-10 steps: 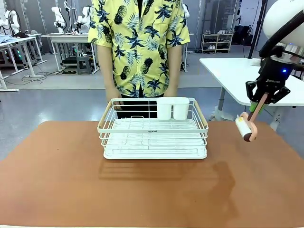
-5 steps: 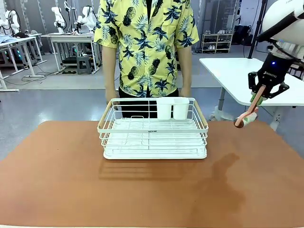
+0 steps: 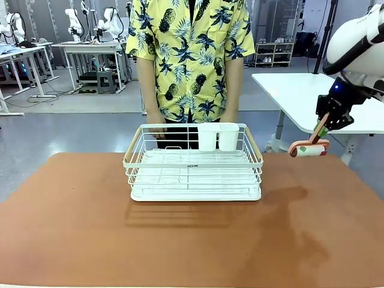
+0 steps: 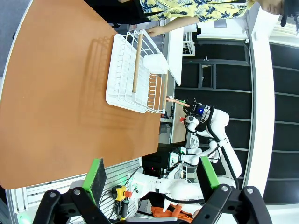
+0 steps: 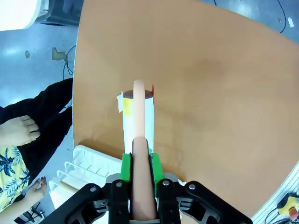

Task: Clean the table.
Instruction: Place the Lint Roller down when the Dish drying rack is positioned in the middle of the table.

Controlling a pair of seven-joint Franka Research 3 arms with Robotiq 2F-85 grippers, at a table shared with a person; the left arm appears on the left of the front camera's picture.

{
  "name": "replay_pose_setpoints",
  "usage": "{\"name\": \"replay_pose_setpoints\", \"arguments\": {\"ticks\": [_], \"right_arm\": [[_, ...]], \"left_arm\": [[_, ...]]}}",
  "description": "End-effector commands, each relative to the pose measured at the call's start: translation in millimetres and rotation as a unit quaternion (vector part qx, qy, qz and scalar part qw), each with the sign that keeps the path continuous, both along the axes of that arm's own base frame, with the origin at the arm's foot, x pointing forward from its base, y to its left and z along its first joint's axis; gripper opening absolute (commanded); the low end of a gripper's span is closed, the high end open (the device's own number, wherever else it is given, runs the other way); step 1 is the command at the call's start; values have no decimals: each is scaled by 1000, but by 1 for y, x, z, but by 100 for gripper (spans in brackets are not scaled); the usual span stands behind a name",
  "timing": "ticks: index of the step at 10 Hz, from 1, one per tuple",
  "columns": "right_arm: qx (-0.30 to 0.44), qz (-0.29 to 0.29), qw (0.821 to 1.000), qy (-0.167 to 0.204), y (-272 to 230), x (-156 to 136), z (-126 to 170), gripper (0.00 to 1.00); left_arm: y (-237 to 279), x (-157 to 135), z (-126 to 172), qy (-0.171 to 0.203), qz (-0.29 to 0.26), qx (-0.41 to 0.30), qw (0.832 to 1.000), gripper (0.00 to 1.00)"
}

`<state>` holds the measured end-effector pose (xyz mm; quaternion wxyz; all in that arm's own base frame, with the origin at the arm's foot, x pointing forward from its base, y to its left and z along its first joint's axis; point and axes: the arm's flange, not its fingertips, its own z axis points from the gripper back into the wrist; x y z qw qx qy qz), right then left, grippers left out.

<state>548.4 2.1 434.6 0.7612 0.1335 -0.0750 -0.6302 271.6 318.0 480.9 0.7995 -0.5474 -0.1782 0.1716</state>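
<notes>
Front view: right gripper (image 3: 324,128) clamps the pink handle of a lint roller (image 3: 309,149), which now hangs level above the table's (image 3: 90,228) right edge, higher and flatter than a second ago. A white wire rack (image 3: 193,163) sits mid-table, unmoved; the person (image 3: 191,60) has shifted slightly right.

Left wrist view: left gripper (image 4: 152,179) stands wide, holding nothing, off the table's (image 4: 56,93) edge.

Right wrist view: green pads (image 5: 125,167) pinch the roller handle (image 5: 139,140) over the brown table (image 5: 210,93).
</notes>
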Motion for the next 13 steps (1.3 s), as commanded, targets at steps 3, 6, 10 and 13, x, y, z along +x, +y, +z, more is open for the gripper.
{"name": "replay_pose_setpoints", "arguments": {"ticks": [3, 6, 10, 13], "right_arm": [[-21, -37, 999, -34, -5, -32, -41, 21], [-25, -43, 998, -24, -5, -41, -73, 21], [-15, -50, 998, -30, -10, -59, -96, 21], [-12, -53, 998, -27, -16, -70, -96, 64]], "left_arm": [[0, -3, 0, -10, -1, 0, 1000, 100], [0, -3, 0, -10, -1, 0, 1000, 100], [0, -3, 0, -10, -1, 0, 1000, 100], [0, -3, 0, -10, -1, 0, 1000, 100]]}}
